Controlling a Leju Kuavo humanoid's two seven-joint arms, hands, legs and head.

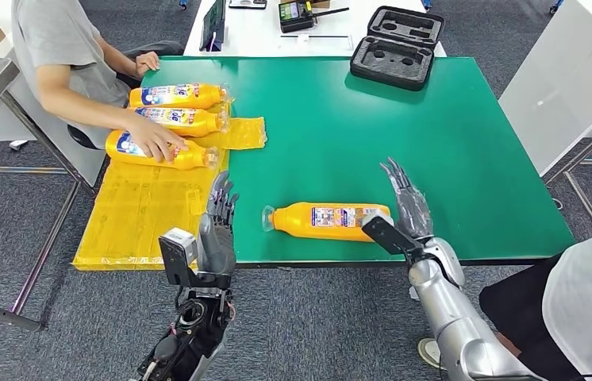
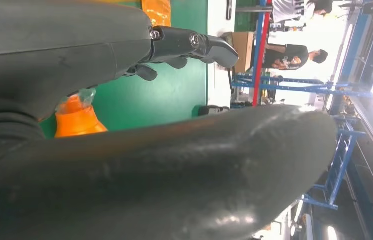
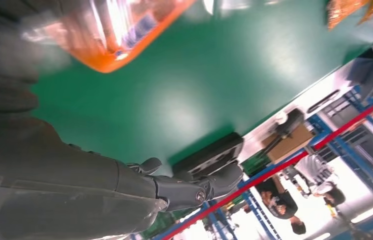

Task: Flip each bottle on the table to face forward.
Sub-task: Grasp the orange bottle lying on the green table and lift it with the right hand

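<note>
An orange bottle lies on its side near the front edge of the green table, clear cap to the left, small label facing up. My right hand stands open just right of its base, fingers straight, holding nothing. Left of the cap, at the table's front corner, my left hand is raised and open too. The bottle's neck appears in the left wrist view and its blurred body in the right wrist view. Three more orange bottles lie in a row at the far left; a person's hand rests on the nearest.
A yellow plastic sheet lies flat on the table's left side. A black foam case sits at the far edge. A seated person is at the far left, another person at the right front.
</note>
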